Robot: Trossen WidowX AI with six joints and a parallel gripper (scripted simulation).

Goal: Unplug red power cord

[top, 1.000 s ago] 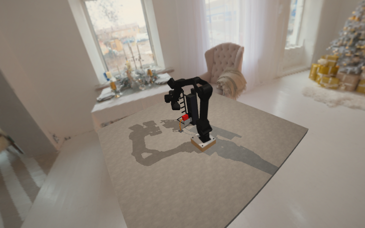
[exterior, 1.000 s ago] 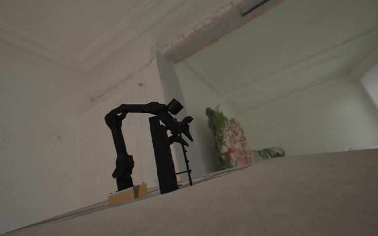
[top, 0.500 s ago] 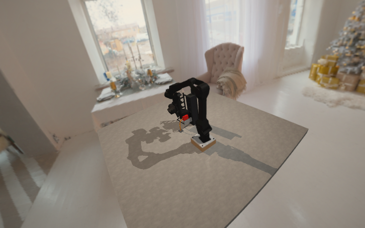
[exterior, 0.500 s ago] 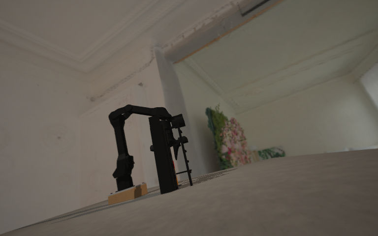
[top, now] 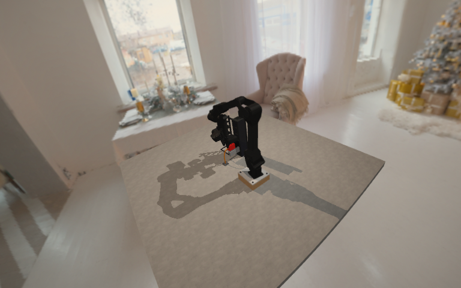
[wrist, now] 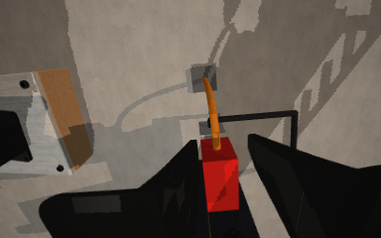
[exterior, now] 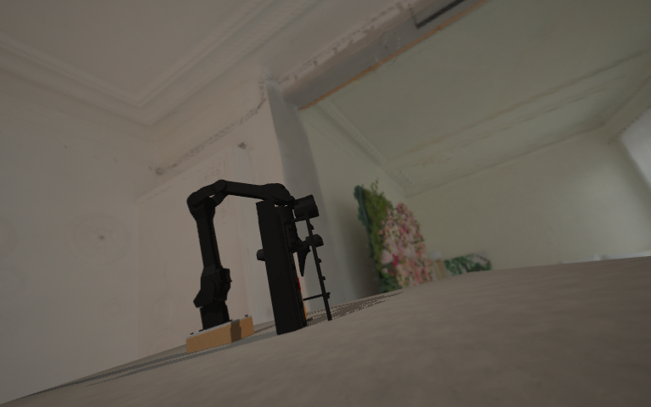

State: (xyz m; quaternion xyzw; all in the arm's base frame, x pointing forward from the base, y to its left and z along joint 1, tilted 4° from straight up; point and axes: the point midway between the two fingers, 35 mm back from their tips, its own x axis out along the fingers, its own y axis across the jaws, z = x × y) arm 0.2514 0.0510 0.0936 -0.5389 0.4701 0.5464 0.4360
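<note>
The red plug (top: 231, 147) (wrist: 220, 183) (exterior: 298, 285) sits beside a tall dark upright block (top: 239, 135) (exterior: 280, 273), above a light grey block (top: 233, 152). Which of these is the power strip, and how far the plug is seated, I cannot tell. An orange cord (top: 224, 156) (wrist: 211, 106) runs from the plug to a small grey square (top: 224, 164) (wrist: 202, 78) on the table. My gripper (wrist: 222, 143) (exterior: 302, 273) is open and points down just above the plug. In the wrist view the plug shows between the fingers, nearer the left one, with a gap on the right.
A thin black rod frame (exterior: 317, 268) (wrist: 258, 117) stands close beside the fingers and plug. My arm's base (top: 253, 180) (exterior: 218, 336) (wrist: 64, 119) is near the block. Shadows cross the table top (top: 210, 244).
</note>
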